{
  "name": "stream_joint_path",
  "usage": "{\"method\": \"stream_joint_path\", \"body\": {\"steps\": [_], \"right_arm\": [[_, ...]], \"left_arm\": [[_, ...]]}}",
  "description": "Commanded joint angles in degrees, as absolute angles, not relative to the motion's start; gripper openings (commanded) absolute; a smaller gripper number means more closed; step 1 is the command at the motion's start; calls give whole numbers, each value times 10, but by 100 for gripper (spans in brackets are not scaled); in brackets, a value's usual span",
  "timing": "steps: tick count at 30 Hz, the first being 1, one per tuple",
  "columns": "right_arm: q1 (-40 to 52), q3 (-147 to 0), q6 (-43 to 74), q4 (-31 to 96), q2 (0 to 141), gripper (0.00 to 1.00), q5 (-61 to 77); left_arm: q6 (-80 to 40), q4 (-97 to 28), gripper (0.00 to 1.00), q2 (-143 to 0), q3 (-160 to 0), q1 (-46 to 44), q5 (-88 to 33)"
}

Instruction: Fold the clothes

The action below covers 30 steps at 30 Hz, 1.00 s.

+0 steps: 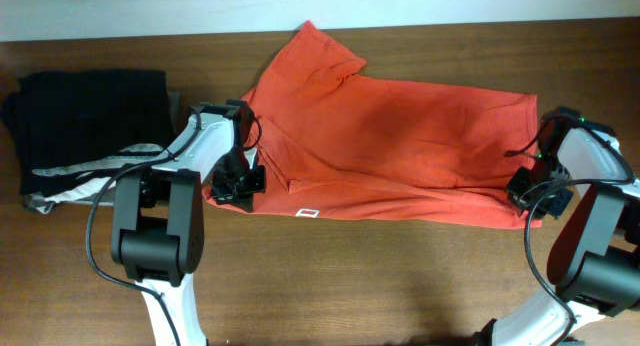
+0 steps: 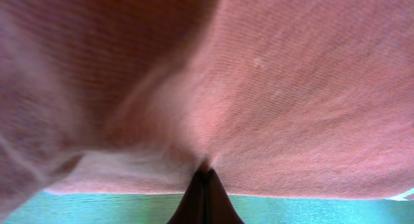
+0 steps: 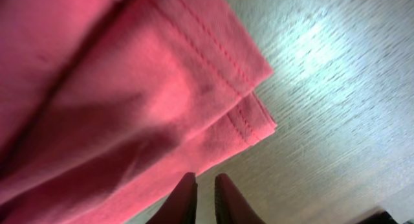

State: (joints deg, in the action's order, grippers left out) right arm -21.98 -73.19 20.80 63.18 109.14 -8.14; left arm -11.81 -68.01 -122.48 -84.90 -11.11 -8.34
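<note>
On wooden table [image 1: 400, 281]: knit orange T-shirt [image 1: 400, 136] | left fingers [image 2: 194, 208] pinch it | right fingers [image 3: 231, 201] parted

Left gripper [image 1: 238, 184] at left, low, jaws pressed together, pinching the shirt [image 1: 400, 136]. Right gripper [image 3: 206, 180] at right, low, jaws a crack apart, free.

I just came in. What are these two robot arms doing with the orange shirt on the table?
Two robot arms are working on an orange-red T-shirt spread on the wooden table. The left claw is shut on the cloth at one side edge. The right claw sits by the opposite hem, slightly open, with nothing in its grip. A pile of dark folded garments lies apart from the shirt, untouched.
</note>
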Motion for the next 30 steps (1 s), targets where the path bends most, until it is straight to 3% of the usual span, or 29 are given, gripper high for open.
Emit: {"method": "stream_joint_path", "body": {"steps": [1, 4, 10, 30], "right_arm": [[-223, -743, 213, 635, 1092, 16, -95], [-223, -743, 213, 642, 1092, 16, -95], [-223, -736, 213, 635, 1092, 4, -95], [-290, -674, 213, 543, 1094, 4, -89]], "left_arm": [[-126, -679, 0, -1237, -836, -114, -107], [-126, -671, 0, -1225, -836, -114, -107], [-126, -658, 0, -1213, -836, -114, -107], [-136, -637, 0, -1213, -836, -114, -107]]}}
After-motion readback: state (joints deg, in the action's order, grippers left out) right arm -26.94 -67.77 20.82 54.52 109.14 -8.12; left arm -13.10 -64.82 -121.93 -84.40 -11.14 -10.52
